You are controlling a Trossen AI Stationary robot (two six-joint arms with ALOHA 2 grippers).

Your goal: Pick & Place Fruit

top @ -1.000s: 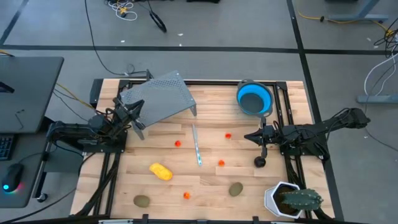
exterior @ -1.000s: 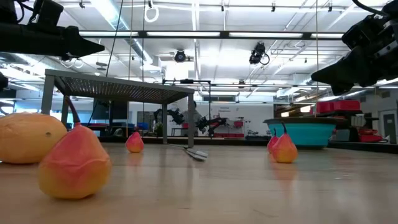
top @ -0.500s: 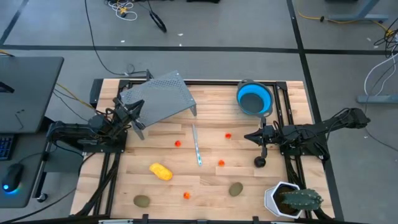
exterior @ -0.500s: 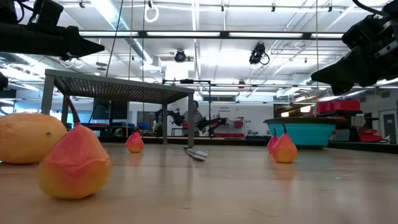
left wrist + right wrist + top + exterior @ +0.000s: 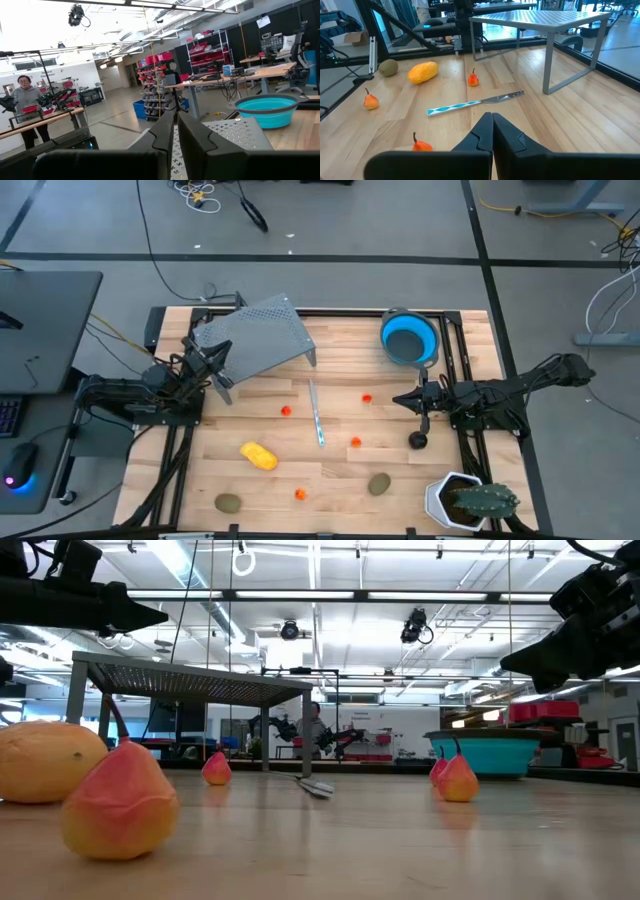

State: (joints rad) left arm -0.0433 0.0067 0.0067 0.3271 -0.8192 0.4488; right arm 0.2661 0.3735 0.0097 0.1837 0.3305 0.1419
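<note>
The fruit lies loose on the wooden table: a yellow oblong (image 5: 258, 455), two olive kiwi-like ovals (image 5: 228, 502) (image 5: 379, 483), a black ball (image 5: 417, 441) and several small orange-red balls, such as one (image 5: 286, 411). My left gripper (image 5: 216, 361) hovers shut at the table's left side, over the left corner of a grey perforated stand (image 5: 258, 335). My right gripper (image 5: 421, 404) is shut at the right side, just far of the black ball and clear of it. In its wrist view the shut tips (image 5: 492, 118) point across the table toward the fruit.
A blue bowl (image 5: 408, 338) stands at the far right. A thin silvery-blue knife (image 5: 316, 412) lies mid-table. A spiky green plant in a white pot (image 5: 468, 500) occupies the near right corner. A person (image 5: 27, 100) stands in the room beyond the table.
</note>
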